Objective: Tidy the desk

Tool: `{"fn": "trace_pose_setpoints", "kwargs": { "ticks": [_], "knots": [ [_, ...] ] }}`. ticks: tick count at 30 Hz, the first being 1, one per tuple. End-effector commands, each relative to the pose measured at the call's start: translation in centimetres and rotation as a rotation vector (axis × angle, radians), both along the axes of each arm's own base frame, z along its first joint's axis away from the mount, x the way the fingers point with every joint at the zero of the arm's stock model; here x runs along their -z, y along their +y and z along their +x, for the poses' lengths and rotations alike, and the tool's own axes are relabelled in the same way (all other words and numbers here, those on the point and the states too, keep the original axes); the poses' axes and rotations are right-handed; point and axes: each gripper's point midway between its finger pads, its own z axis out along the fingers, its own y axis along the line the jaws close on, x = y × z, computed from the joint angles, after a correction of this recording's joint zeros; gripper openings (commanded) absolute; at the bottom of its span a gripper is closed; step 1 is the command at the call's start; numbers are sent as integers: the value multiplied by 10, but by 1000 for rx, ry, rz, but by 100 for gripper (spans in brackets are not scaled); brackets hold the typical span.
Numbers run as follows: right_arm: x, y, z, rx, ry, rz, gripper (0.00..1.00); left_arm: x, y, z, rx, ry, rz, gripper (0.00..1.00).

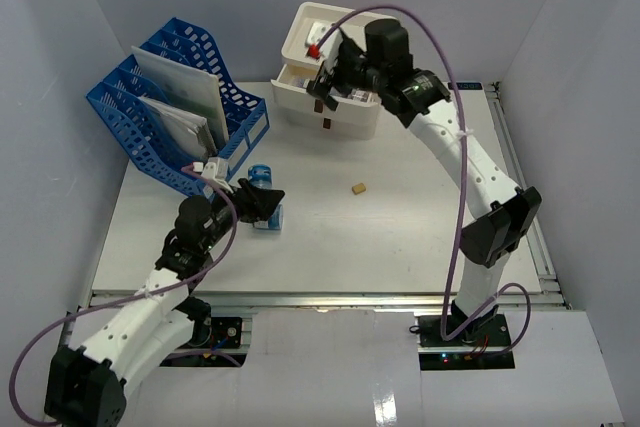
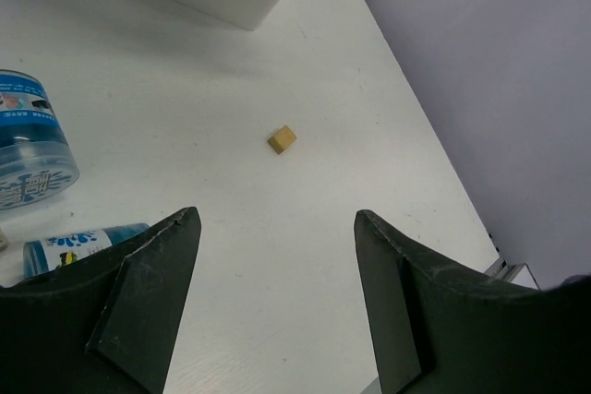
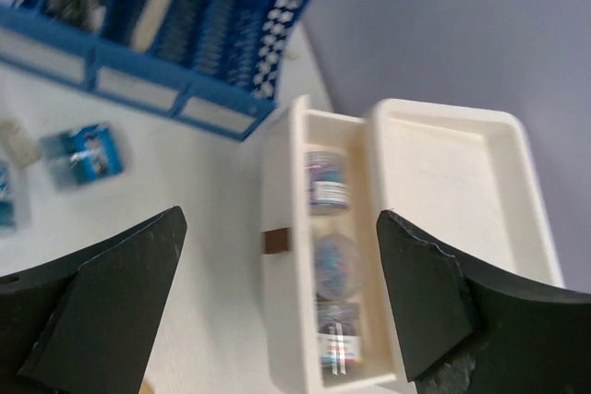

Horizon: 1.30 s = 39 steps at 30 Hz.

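Observation:
The desk (image 1: 400,237) is a flat white tabletop. My left gripper (image 1: 262,203) is open and empty, well above the desk beside two blue-labelled round containers, both lying (image 1: 268,221). In the left wrist view my left gripper (image 2: 277,214) frames bare desk (image 2: 305,256), with a small tan block (image 2: 283,139) ahead and the containers (image 2: 28,145) to the left. My right gripper (image 1: 328,82) is open and empty above the white drawer box (image 1: 345,119). In the right wrist view my right gripper (image 3: 277,219) hangs over an open drawer (image 3: 282,320) holding three small containers (image 3: 325,182).
A blue file rack (image 1: 170,112) with papers stands at the back left. The tan block (image 1: 357,188) lies mid-desk. The drawer box has brown handles (image 1: 326,125) and a top tray. Grey walls close in on three sides.

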Motion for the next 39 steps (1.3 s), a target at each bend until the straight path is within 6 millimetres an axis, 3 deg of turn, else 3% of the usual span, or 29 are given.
{"fn": "trace_pose_setpoints", "kwargs": {
  "ticks": [1,5,9,13,22,35,37,39],
  "knots": [
    [-9,-52,81,240,123,232,86,-21,-21,27,41,-54,-70,79],
    [5,-72,119,275,174,286,85,-20,-37,52,70,-46,-61,83],
    [29,-71,132,273,155,247,85,-16,-50,79,84,-36,-41,83],
    [29,-76,145,271,141,252,83,-7,-60,102,86,-31,-15,83],
    [65,-77,156,231,196,226,67,7,-81,152,97,-14,30,82],
    [90,-74,161,209,221,196,50,9,-98,193,98,-71,39,76],
    [92,-73,158,195,234,192,42,9,-100,199,95,-75,43,75],
    [95,-71,153,177,256,189,25,8,-101,205,89,-77,48,75]
  ]
}}
